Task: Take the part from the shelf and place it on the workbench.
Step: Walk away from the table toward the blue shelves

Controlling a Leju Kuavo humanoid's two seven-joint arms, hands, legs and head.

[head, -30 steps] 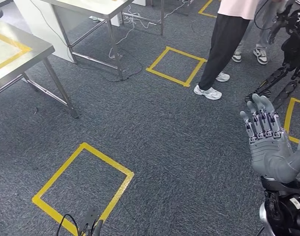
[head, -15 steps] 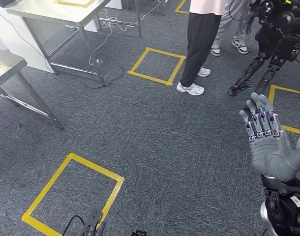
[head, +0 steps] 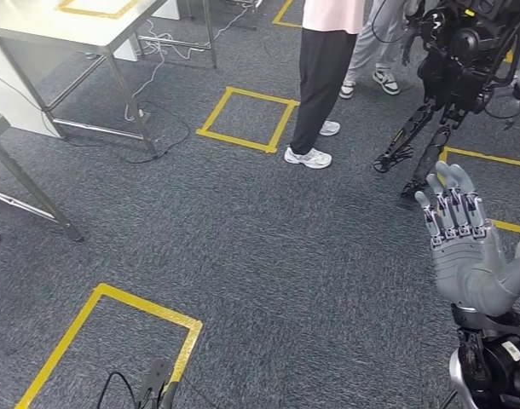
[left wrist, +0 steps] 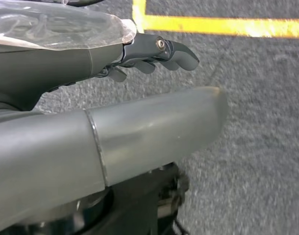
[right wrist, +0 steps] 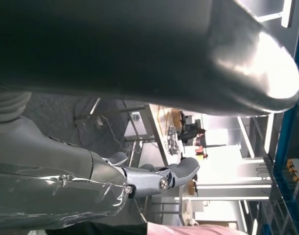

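My right hand (head: 460, 243) is raised at the right of the head view, palm flat, fingers spread and straight, with nothing in it. The right wrist view has the same hand (right wrist: 151, 178) stretched out bare against a bright room. My left hand (head: 158, 383) hangs low at the bottom edge of the head view, just above the carpet. In the left wrist view, the left hand (left wrist: 155, 51) has its fingers extended over grey carpet and holds nothing. A steel table (head: 96, 30) stands at the far left.
A person in black trousers and white shoes (head: 319, 77) stands ahead, beside a dark robot (head: 457, 60) at the top right. Yellow tape squares (head: 248, 119) mark the grey carpet, one close by (head: 109, 341). Cables (head: 148, 145) lie under the table; a second table's leg (head: 32, 192) slants at left.
The camera has swung to the right: tables and tape squares slid left and the dark robot came further into view. My right hand keeps the same raised, spread pose.
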